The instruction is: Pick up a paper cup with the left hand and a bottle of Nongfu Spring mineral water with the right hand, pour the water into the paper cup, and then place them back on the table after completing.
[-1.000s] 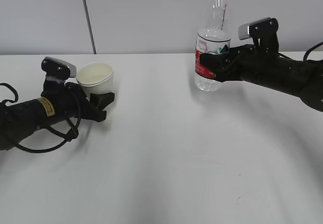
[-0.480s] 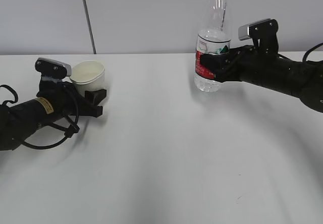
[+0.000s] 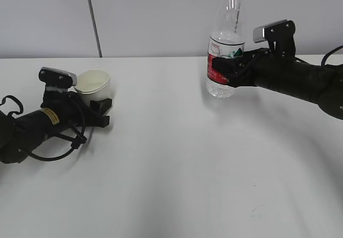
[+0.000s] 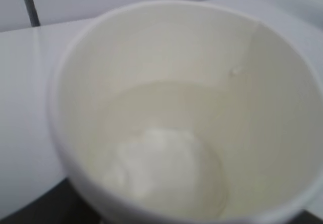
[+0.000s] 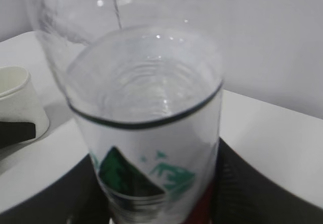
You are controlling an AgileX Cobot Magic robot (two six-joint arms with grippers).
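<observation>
- Left hand [image 3: 99,112] lies low along the table [image 3: 177,157], yellow sticker visible on the arm; its fingers stand on either side of the paper cup [image 3: 94,85], clasping the lower wall.
- Paper cup sits at the left of the table, upright or very nearly so. Left wrist view looks straight into it [image 4: 176,118] — white inner wall, a pale pool of liquid at the bottom with a bright reflection on it.
- Right hand [image 3: 228,69] reaches in from the right edge, jaws clenched around the labelled middle of the bottle [image 3: 225,45].
- Bottle upright, red ring at the neck, red-and-white label with green print; whether its base touches the table I cannot tell.
- Water [image 5: 146,90] fills roughly the lower part — surface rippled, level with the label's top edge.
- Cup and bottle well apart, bare tabletop between them.
</observation>
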